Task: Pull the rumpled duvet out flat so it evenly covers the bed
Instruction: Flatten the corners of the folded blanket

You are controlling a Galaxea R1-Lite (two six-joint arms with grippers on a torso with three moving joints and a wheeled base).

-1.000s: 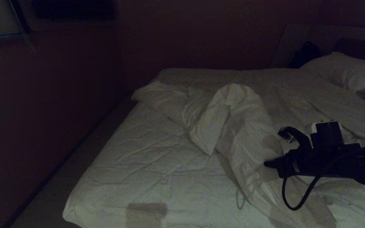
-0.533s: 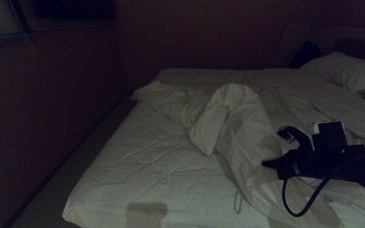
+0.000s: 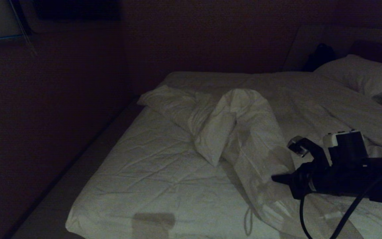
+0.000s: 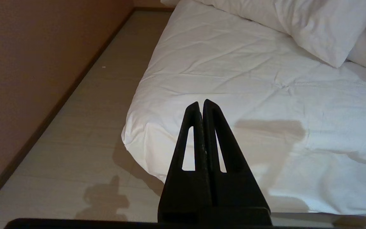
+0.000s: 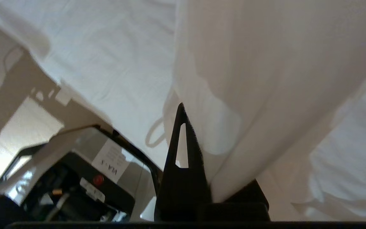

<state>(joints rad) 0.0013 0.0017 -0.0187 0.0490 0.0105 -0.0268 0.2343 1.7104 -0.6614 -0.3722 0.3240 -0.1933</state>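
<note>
Dim bedroom, bed [image 3: 151, 172] half bare: duvet [image 3: 244, 132] bunched in a ridge mid-mattress, off the near corner.
R gripper [image 3: 277, 178] clamped on duvet fold, prob. to drag it flat; L gripper [image 4: 202, 106] parked, jaws closed on nothing, over floor by the bed corner.

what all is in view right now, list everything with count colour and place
duvet: one, white, bunched in a ridge down the middle of the bed
fitted sheet: one, white, creased, bare on the bed's left part
pillow: one, white, at the far right by the headboard
floor: pale, between the bed and the wall
left gripper: black, shut, empty, off the bed's near corner
right gripper: black, shut on the duvet
</note>
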